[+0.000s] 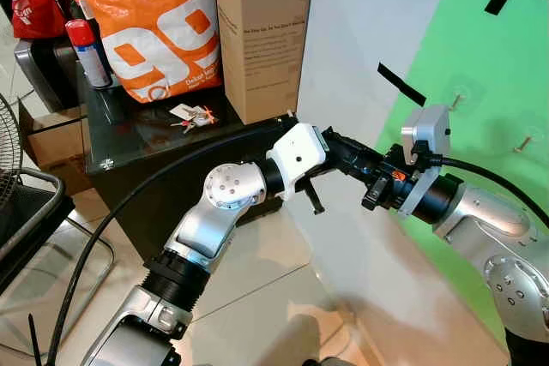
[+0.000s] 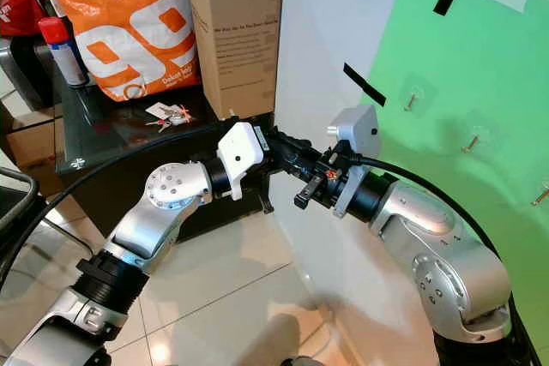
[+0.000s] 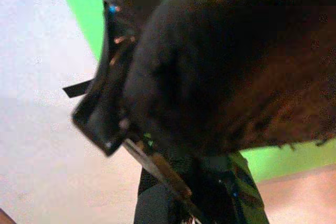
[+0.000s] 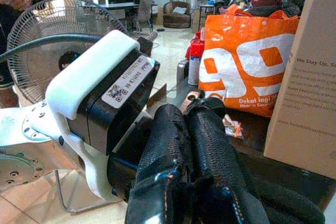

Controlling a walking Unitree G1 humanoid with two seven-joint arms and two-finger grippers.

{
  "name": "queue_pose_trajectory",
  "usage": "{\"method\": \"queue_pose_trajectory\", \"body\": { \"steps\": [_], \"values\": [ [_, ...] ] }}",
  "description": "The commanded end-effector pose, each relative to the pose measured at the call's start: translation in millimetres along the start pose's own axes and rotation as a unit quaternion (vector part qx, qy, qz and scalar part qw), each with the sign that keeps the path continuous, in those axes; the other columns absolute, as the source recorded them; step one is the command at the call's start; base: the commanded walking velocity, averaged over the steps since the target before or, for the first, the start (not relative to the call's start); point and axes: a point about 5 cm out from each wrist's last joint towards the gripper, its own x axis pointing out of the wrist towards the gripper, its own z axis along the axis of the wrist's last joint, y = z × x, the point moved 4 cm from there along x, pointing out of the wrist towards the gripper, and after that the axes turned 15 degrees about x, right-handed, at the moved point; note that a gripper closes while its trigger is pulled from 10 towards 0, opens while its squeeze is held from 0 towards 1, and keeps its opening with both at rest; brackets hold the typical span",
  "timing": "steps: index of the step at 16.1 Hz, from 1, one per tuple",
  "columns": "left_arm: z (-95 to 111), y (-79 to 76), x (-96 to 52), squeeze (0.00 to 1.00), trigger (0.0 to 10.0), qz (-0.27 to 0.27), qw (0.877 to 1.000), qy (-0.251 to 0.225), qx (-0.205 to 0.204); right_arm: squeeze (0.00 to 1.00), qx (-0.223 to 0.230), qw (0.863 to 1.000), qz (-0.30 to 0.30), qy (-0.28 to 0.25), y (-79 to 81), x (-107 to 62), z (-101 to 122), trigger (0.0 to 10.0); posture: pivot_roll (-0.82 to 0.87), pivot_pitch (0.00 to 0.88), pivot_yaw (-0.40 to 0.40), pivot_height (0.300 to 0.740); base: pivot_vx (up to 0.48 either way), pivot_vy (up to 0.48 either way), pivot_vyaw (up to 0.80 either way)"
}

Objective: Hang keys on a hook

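The keys (image 1: 190, 115), a small bunch with a white tag and a red bit, lie on the black glass table (image 1: 137, 147) in front of the orange bag; they are also seen as the keys (image 4: 232, 127). Small hooks (image 1: 456, 100) (image 1: 523, 145) stick out of the green wall on the right. My two arms meet in mid-air in front of the white wall, well to the right of the keys and left of the hooks. My left gripper (image 1: 347, 153) points right and crosses my right gripper (image 1: 375, 184). The right gripper (image 4: 194, 109) is shut with nothing in it.
On the table stand an orange shopping bag (image 1: 163, 27), a tall cardboard box (image 1: 262, 32) and a spray can (image 1: 88, 53). A floor fan (image 4: 50, 40) and a metal frame (image 1: 34, 212) are on the left. Black tape strips (image 1: 399, 83) mark the wall.
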Motion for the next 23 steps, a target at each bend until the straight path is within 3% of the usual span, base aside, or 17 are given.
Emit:
{"method": "queue_pose_trajectory", "body": {
  "steps": [1,6,7,14,18,20,22,23],
  "values": [
    [4,0.5,1.7,0.0,0.0,0.001,1.0,-0.002,0.008,0.0,-0.006,1.0,0.007,-0.004,2.2,-1.8,3,10.0,-0.07,0.0,-0.035,0.74,0.0,0.0,0.0],
    [0,7.3,-4.8,0.0,0.0,0.0,1.0,0.012,0.022,0.0,-0.005,1.0,-0.001,-0.002,0.0,-2.7,1,10.0,-0.06,0.0,-0.032,0.74,0.0,0.0,0.0],
    [-1,9.1,-6.5,0.0,0.0,-0.001,1.0,0.017,0.026,1.0,-0.002,1.0,0.0,-0.003,0.1,-2.7,1,10.0,-0.06,0.0,-0.032,0.74,0.0,0.0,0.0],
    [-12,34.9,-23.0,0.0,0.0,-0.008,0.995,0.06,0.08,1.0,0.003,1.0,0.002,0.01,0.3,-5.0,-6,10.0,-0.05,0.0,-0.035,0.74,0.0,0.0,0.0],
    [-11,37.2,-22.0,0.0,0.0,-0.006,0.994,0.061,0.091,1.0,0.001,1.0,-0.005,0.009,-1.5,-5.0,-7,10.0,-0.06,0.0,-0.034,0.74,0.0,0.0,0.0],
    [-14,42.9,-24.5,0.0,0.0,-0.01,0.99,0.074,0.118,1.0,-0.008,1.0,-0.019,0.01,-6.2,-5.8,-7,10.0,-0.05,0.0,-0.034,0.74,0.0,0.0,0.0],
    [-20,60.1,-30.8,0.0,0.0,-0.033,0.972,0.111,0.206,1.0,-0.069,0.996,-0.054,0.033,-18.3,-2.9,-10,10.0,-0.05,0.0,-0.03,0.74,0.0,0.0,0.0],
    [-20,63.8,-31.7,0.0,0.0,-0.041,0.967,0.117,0.225,1.0,-0.076,0.995,-0.057,0.036,-19.4,-1.7,-11,10.0,-0.04,0.0,-0.029,0.74,0.0,0.0,0.0]
  ]
}}
